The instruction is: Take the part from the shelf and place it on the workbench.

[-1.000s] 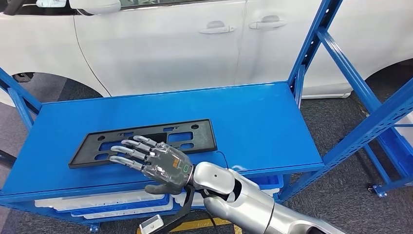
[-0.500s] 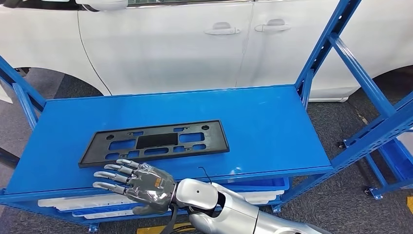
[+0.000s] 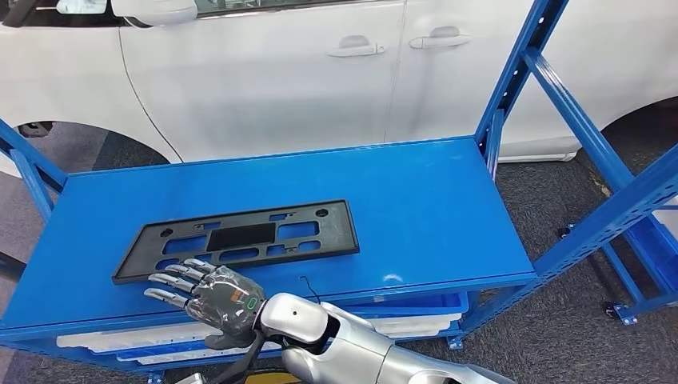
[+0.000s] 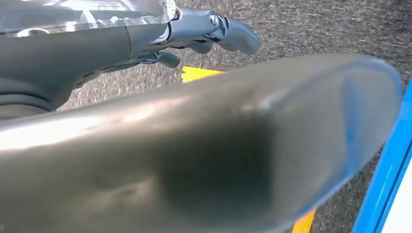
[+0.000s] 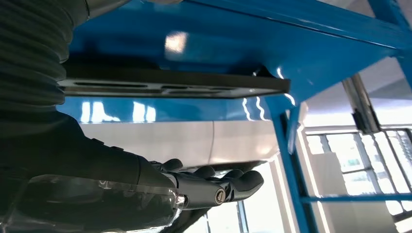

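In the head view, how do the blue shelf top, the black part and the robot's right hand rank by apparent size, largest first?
1. Blue shelf top
2. Black part
3. Right hand, though it is nearer the camera, so it looks enlarged.

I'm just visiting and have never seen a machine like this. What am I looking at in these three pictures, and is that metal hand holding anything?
It is a humanoid robot with two silver arms ending in hands. The wide picture comes from a camera high on its body, looking down at a blue shelf beside a white car. On the shelf lies a flat black plastic part with cut-out slots. The right hand reaches in from below, its fingers spread at the part's near edge, holding nothing. The other two pictures come from cameras at the wrists. The right one looks along the hand at the part's edge. The left hand hangs over grey carpet, seemingly empty.
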